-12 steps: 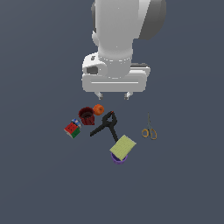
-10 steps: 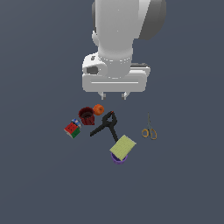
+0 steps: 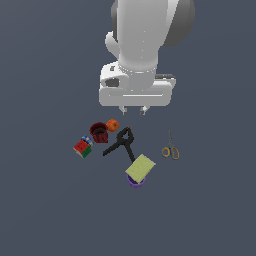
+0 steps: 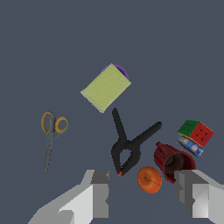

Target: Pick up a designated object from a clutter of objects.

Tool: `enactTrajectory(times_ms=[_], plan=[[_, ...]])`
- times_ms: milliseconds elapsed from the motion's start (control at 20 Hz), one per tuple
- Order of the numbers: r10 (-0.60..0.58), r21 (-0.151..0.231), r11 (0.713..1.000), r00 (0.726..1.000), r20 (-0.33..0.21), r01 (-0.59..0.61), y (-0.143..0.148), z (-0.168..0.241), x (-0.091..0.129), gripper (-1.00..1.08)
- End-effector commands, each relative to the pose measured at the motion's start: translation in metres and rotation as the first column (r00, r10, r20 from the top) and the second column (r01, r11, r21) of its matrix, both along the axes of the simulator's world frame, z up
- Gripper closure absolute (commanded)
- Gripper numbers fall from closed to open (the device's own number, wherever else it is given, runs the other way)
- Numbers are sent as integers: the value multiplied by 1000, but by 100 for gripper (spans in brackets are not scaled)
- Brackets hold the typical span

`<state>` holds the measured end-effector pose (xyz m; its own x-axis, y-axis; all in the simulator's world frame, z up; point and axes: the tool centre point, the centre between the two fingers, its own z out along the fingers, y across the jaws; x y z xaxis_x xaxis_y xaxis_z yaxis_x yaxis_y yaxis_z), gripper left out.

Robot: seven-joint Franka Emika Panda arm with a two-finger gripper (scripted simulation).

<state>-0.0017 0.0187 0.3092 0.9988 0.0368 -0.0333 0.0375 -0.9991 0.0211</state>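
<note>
The black spring clamp [image 3: 122, 142] [image 4: 130, 145] lies flat in the middle of the clutter, its two long handles spread in a V. My gripper [image 3: 133, 110] [image 4: 146, 197] hangs open above the clamp's head end, holding nothing. Around the clamp lie a dark red cup [image 3: 99, 132] [image 4: 173, 161], an orange ball [image 3: 112, 124] [image 4: 149, 179], a colourful puzzle cube [image 3: 83, 147] [image 4: 195, 132], and a yellow-green flat block [image 3: 140, 167] [image 4: 106, 87] resting on a purple bowl [image 3: 135, 181] [image 4: 118, 70].
Orange-handled scissors [image 3: 170, 147] [image 4: 52, 133] lie apart from the group toward the exterior view's right. A small blue-and-white item [image 4: 189, 145] sits tucked against the puzzle cube. The floor is a plain dark grey surface.
The arm and gripper have shifted a little to the right in the exterior view. Nothing on the floor has moved.
</note>
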Motion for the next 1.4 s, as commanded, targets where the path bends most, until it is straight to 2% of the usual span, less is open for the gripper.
enactTrajectory(times_ms=[0, 450, 750, 950, 1350], plan=[[-6, 1, 1000, 1000, -3, 6, -1, -2, 0, -20], [-118, 20, 993, 992, -48, 119, -17, -35, 9, -20], [-267, 28, 962, 957, -112, 271, -41, -81, 16, -20], [-394, 20, 915, 904, -167, 402, -63, -122, 19, -20], [-608, -33, 783, 752, -256, 621, -104, -203, 12, -20]])
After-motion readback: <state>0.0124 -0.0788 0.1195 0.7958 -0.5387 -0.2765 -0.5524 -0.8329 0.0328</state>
